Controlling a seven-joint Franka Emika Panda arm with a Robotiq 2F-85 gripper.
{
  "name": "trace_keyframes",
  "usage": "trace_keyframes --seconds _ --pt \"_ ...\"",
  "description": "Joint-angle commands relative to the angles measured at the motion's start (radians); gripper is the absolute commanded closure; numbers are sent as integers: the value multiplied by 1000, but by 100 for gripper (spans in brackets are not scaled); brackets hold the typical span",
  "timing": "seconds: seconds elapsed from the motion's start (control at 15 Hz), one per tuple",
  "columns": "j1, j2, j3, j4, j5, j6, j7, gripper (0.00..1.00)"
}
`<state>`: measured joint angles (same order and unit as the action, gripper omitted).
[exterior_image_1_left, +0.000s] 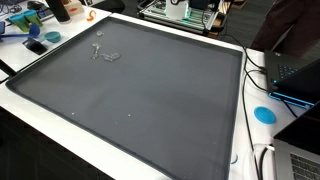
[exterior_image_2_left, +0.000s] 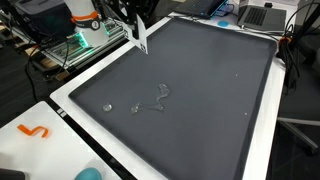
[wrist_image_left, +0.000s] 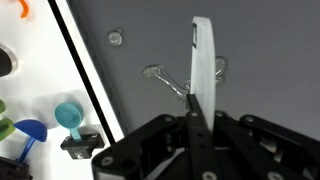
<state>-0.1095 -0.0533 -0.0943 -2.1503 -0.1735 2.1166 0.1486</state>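
Gripper (wrist_image_left: 192, 108) clenched on the upper end of a white flat strip (wrist_image_left: 203, 55), which hangs down above the dark mat (wrist_image_left: 260, 50), near a small clear tangle (wrist_image_left: 165, 78). The strip is judged light, thin, smooth and probably bendable. It is best pinched across its flat faces near one end.

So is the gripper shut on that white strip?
Shut on it: in the wrist view the gripper pinches the white strip at one end; in an exterior view it hangs above the dark mat.
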Motion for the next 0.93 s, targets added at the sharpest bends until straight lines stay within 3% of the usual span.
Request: trace_keyframes --seconds 0.0,0.87 --pt "14 -30 14 -10 -24 -16 -31 99" --pt "17 -13 18 5 -6 -3 -30 96"
